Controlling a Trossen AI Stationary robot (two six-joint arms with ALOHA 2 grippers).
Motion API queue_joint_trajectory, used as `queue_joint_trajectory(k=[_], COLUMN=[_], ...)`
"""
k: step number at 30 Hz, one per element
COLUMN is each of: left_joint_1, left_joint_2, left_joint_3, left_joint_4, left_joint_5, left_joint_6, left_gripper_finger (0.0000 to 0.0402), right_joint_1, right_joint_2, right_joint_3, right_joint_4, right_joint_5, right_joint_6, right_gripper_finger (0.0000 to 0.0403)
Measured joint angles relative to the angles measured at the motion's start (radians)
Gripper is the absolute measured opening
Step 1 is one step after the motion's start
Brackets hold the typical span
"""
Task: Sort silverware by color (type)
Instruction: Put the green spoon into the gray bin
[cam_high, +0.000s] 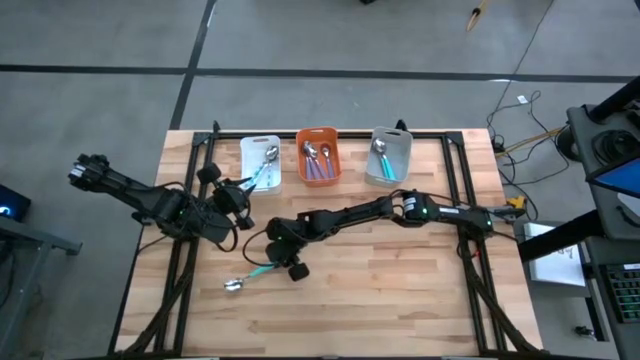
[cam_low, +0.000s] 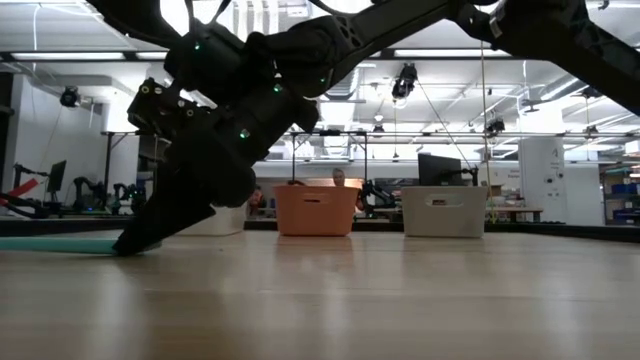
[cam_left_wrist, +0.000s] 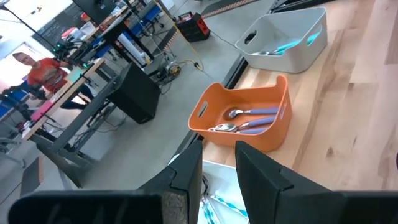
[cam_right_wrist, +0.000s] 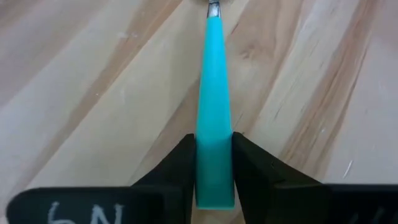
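Teal spoon (cam_right_wrist: 213, 124) in right tool (cam_right_wrist: 214, 168), bins (cam_high: 319, 155) beyond

You work on a table (cam_high: 400, 290) of pale wood planks, smooth, with a soft matt sheen and visible grain. The teal spoon (cam_right_wrist: 213, 93) has a smooth plastic handle, lightly glossy, and its bowl (cam_high: 233, 285) looks like shiny metal. The right gripper (cam_right_wrist: 214, 171) has matt black fingers. The white bin (cam_high: 248, 150), orange bin (cam_left_wrist: 245, 115) and grey bin (cam_left_wrist: 286, 37) look like smooth matt plastic.
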Motion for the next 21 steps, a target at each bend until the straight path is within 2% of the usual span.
queue_joint_trajectory(k=[5, 14, 21], left_joint_1=[0.000, 0.000, 0.000], left_joint_2=[0.000, 0.000, 0.000], left_joint_3=[0.000, 0.000, -0.001], left_joint_4=[0.000, 0.000, 0.000], left_joint_5=[-0.038, -0.041, -0.042], left_joint_6=[0.002, 0.002, 0.002], left_gripper_finger=[0.0078, 0.0078, 0.0078], right_joint_1=[-0.001, -0.023, -0.039], right_joint_2=[0.000, -0.042, -0.092], right_joint_3=[0.027, 0.046, 0.046], right_joint_4=[-0.027, -0.171, -0.345], right_joint_5=[0.008, 0.037, 0.201], right_joint_6=[0.081, 0.184, 0.202], right_gripper_finger=[0.0071, 0.0071, 0.0071])
